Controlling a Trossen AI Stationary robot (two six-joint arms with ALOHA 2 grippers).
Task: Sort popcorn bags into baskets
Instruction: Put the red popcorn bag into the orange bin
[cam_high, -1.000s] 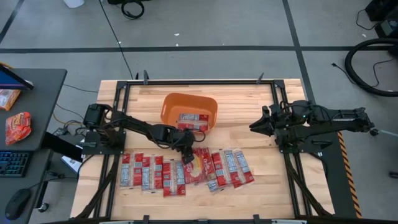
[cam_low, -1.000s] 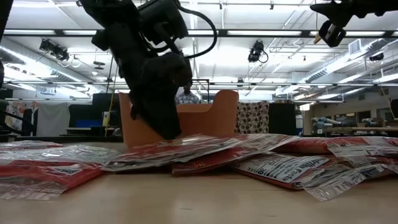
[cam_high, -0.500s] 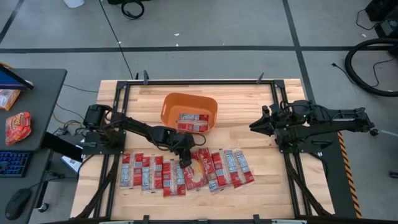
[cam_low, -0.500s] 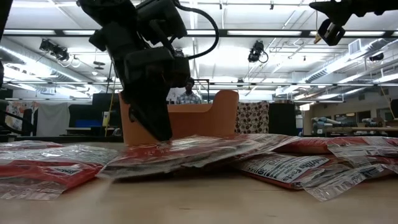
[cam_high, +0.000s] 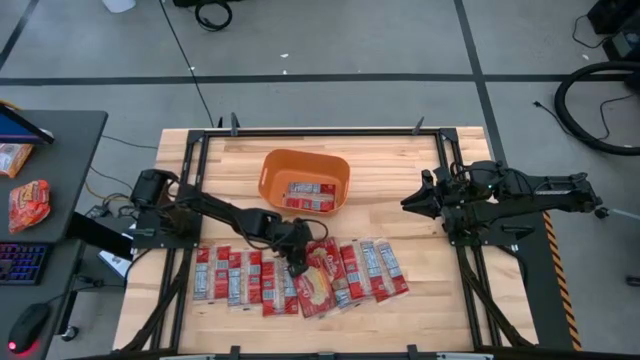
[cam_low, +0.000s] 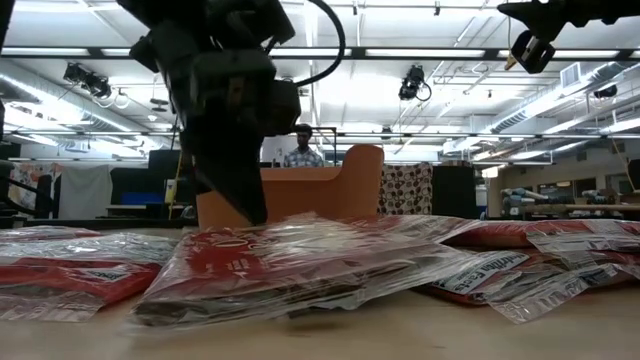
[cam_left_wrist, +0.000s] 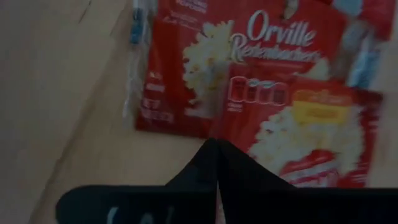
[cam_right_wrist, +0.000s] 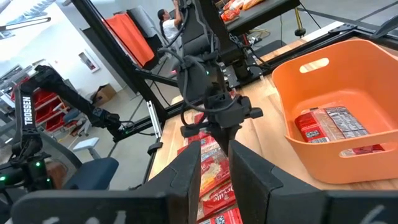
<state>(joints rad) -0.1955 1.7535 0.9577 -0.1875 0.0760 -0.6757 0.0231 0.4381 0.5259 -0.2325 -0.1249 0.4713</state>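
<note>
Red popcorn bags (cam_high: 240, 278) lie in a row across the table's near half, flat on the wood and partly overlapping. One more (cam_high: 310, 192) lies inside the orange basket (cam_high: 272, 180) at the far middle. My left gripper (cam_high: 297, 263) is down in the middle of the row, shut on a bag with its printed front up (cam_high: 318, 284). That bag fills part of the left wrist view (cam_left_wrist: 249, 56). My right gripper (cam_high: 408, 203) hangs above the table's right side, open with nothing between its fingers (cam_right_wrist: 214, 171). My left gripper pinches the printed bag at its far edge (cam_left_wrist: 202, 127) between its two shut fingers, coming from above and slanting toward the near edge. The bag lies almost flat, spread toward the near edge (cam_low: 300, 265), partly over neighbouring bags.
A side desk to the left of the table holds a keyboard and a crinkled orange-red packet (cam_high: 28, 205). Bare wood shows around the basket and along the near edge (cam_high: 330, 330). A person (cam_low: 298, 155) stands in the room behind.
My left gripper has gone a little toward the near edge and taken hold of the printed bag. The bag has slid toward the near edge out of the row and turned a little. My right arm has kept still.
</note>
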